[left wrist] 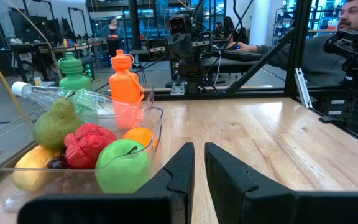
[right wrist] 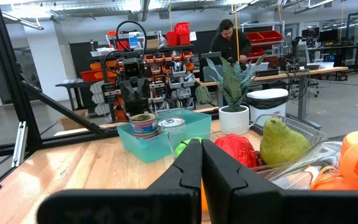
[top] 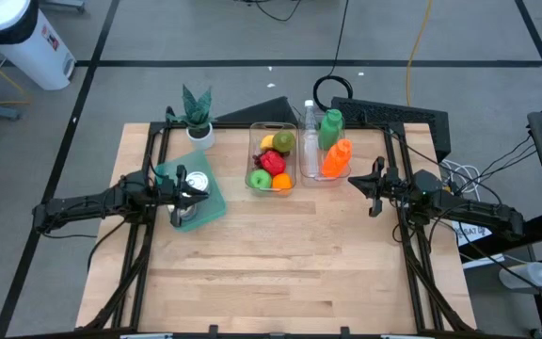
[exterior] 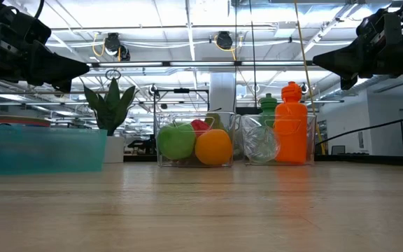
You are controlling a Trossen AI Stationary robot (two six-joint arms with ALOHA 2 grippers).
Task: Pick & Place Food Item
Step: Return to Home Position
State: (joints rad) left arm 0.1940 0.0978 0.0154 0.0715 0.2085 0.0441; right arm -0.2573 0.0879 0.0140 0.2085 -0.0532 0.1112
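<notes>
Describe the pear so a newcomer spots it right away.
Two clear bins sit side by side at the back edge of the table; the left bin holds fruit. The pear is in its back right corner, next to the bottle bin: dull olive and necked, unlike the round bright green apple in front.

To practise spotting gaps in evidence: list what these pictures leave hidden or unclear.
High view: the left gripper covers part of the cans in the teal bin.
Low view: that bin's blurred wall hides most of them.
Right wrist view: the right gripper's fingers cover most of the green apple.
Left wrist view: the yellow fruit's kind is unclear.
</notes>
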